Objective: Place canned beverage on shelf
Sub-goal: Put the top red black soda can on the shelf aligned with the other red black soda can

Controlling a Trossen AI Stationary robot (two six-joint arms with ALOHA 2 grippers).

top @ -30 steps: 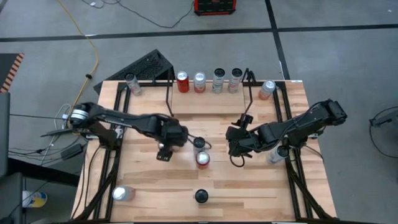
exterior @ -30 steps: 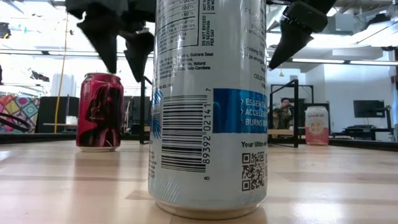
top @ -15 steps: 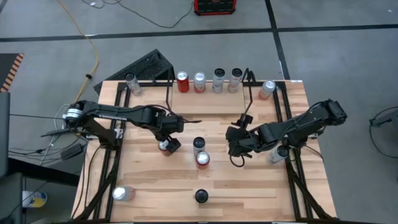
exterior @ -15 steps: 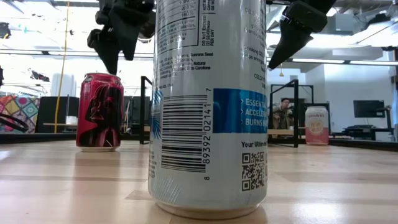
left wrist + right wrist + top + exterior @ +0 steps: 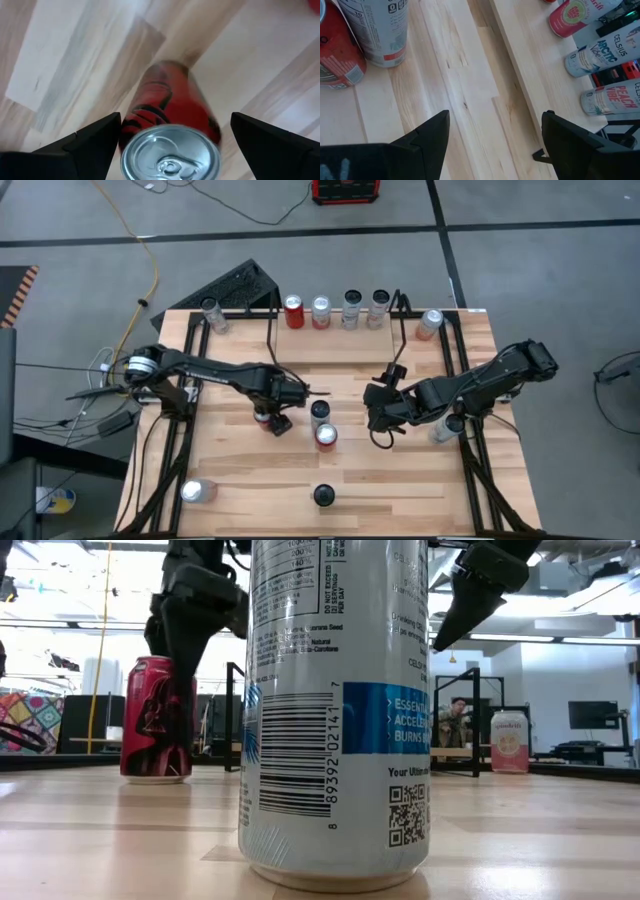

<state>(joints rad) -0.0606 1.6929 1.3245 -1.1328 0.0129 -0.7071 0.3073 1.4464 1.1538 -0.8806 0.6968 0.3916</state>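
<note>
We count four cans (image 5: 336, 311) on the shelf (image 5: 398, 315); left gripper (image 5: 272, 418) spread around a red can (image 5: 167, 120), right gripper (image 5: 378, 427) apart.

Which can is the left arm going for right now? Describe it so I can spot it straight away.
Start at the shelf along the table's far edge, then come toward mid-table, where the left pincer hangs open. The dark red can stands upright straight beneath it, between its fingers. Its two nearest neighbours, a white can and a red-and-white can, stand together just to its right.
</note>
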